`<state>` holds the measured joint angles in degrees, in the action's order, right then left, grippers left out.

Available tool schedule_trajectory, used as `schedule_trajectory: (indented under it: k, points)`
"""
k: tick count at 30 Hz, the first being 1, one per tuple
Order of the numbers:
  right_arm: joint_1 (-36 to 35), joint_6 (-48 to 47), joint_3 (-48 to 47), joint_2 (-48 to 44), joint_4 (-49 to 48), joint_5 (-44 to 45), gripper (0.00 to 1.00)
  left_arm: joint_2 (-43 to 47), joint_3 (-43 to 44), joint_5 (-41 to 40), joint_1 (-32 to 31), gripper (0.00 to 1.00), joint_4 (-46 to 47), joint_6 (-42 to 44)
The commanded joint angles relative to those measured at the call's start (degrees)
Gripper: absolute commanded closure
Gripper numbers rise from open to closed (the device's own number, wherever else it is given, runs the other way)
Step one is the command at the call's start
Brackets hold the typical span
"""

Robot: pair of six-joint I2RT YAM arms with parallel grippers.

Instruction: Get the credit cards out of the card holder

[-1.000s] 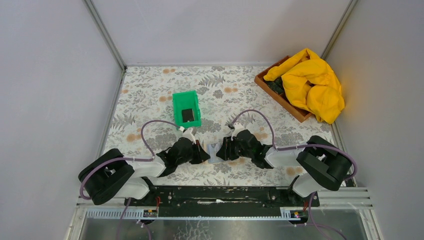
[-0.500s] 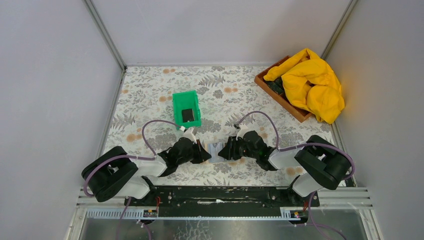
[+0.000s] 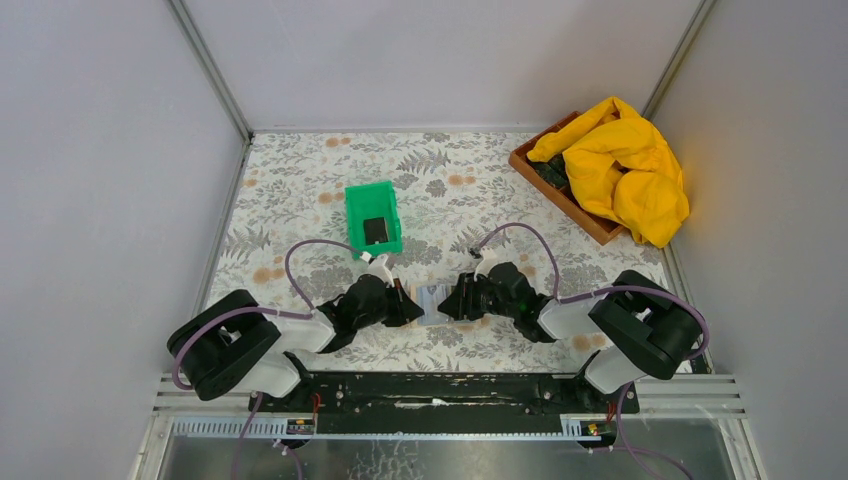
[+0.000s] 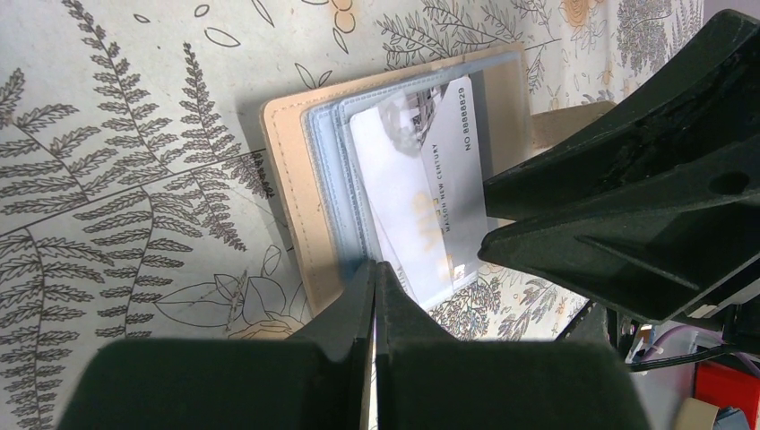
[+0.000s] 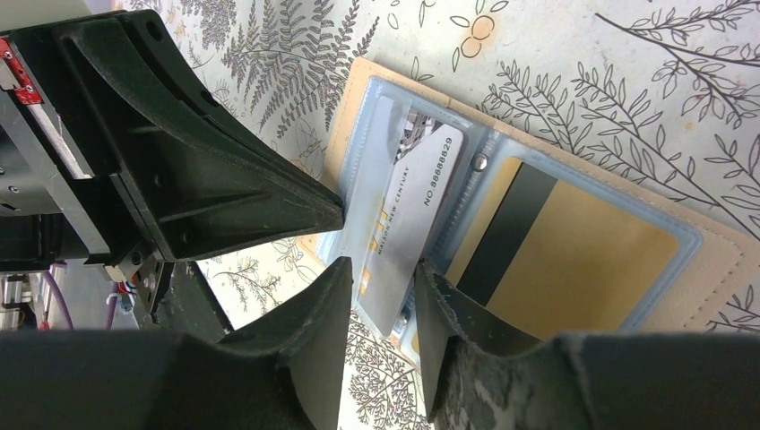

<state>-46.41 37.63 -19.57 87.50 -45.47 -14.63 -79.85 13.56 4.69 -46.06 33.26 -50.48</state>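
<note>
Right wrist view: the right gripper [image 5: 384, 269], fingers narrowly parted, straddles the greyish card [image 5: 408, 215], with the card holder [image 5: 721, 264] just beyond. The left gripper [image 4: 374, 269], closed, pins its edge. I'd pull straight, gently.

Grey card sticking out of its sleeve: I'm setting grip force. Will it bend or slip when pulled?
Probably stiff: the grey card juts from the card holder without sagging. Likely slippery: its face looks smooth, so the right fingers may slide. The clear sleeve overlapping it may add drag.
</note>
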Motion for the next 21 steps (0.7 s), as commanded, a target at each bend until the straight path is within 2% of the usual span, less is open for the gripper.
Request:
schedule_trajectory:
  k: [1,9,11,12,17,21]
  points:
    - [-0.9,2.0,-1.2,-0.4,-8.3,-7.2,0.64,-2.7,-1.0,0.1,-0.4,1.00,-2.5,0.5]
    - [-0.9,1.7,-1.0,-0.7,-7.3,-6.4,0.96,-2.4,-0.7,0.2,-0.3,1.00,-3.1,0.6]
    - [-0.8,1.4,-0.7,-1.4,-6.8,-6.1,1.00,-1.6,-1.2,0.2,-0.4,1.00,-2.4,0.4]
    - [-0.5,1.4,-0.4,-1.8,-6.7,-6.1,1.00,-1.1,-1.6,0.3,-0.3,0.98,-1.7,0.3]
    - [1.8,1.5,1.2,-4.9,-6.1,-6.9,1.00,2.8,-2.3,0.7,-0.4,0.74,-2.1,1.1]
    - [3.5,1.5,2.5,-8.8,-4.9,-7.0,1.00,5.9,-2.3,-0.2,-0.4,0.61,-4.4,1.7]
